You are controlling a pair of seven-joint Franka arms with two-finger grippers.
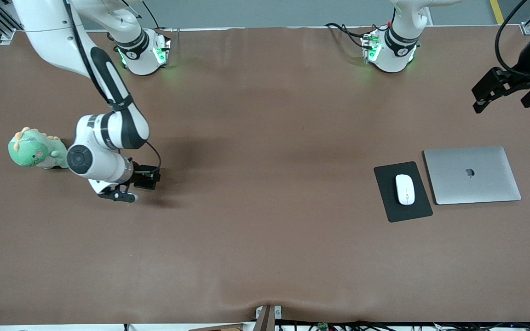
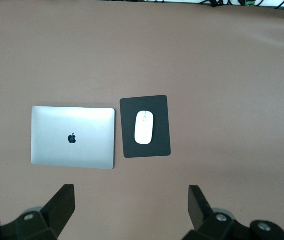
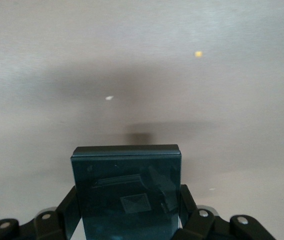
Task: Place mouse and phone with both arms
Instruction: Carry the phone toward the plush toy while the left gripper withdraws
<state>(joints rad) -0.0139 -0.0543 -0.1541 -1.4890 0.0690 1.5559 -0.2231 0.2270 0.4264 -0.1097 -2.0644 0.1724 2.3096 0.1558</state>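
between the fingers of the right gripper [image 3: 127, 222] we are seeing the phone [image 3: 127, 195], a black slab clamped by its long edges and sticking out past the fingertips, held above bare table [image 1: 256, 253] toward the right arm's end, close beside a green plush toy [image 1: 35, 149]. we are judging the grip to be the main risk: only the lower part of the slab is pinched, so a quick swing or a hard touchdown could be twisting or slipping it loose. the arm's elbow is also hanging just beside the plush toy, so a careless turn could be nudging it. toward the left arm's end, the mouse [image 1: 405, 189] is lying on the black mouse pad [image 1: 387, 202], touching nothing else, with the closed silver laptop [image 1: 472, 174] just beside the pad. the left gripper [image 2: 132, 205] is hovering high over that end, jaws spread wide and empty. we are thinking a descent off centre could be shoving the smooth mouse sideways or catching the pad.
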